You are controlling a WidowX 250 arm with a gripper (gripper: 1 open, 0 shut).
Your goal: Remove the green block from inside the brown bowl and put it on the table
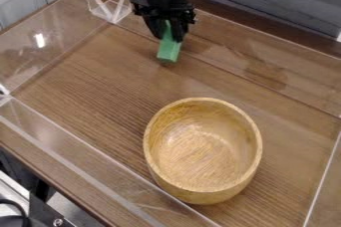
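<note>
Fingers [158,27] of one black gripper [168,34] clamped on one small bright green rectangular block [170,49]; one round light-brown wooden bowl [202,148] well below, apart, on wood-grain table [80,82].

Soft even light, low resolution, glare on acrylic walls [54,32].

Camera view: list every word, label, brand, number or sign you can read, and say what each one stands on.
None can be read. The green block, the brown bowl, the table and the gripper show no print, label or number in this view.
</note>
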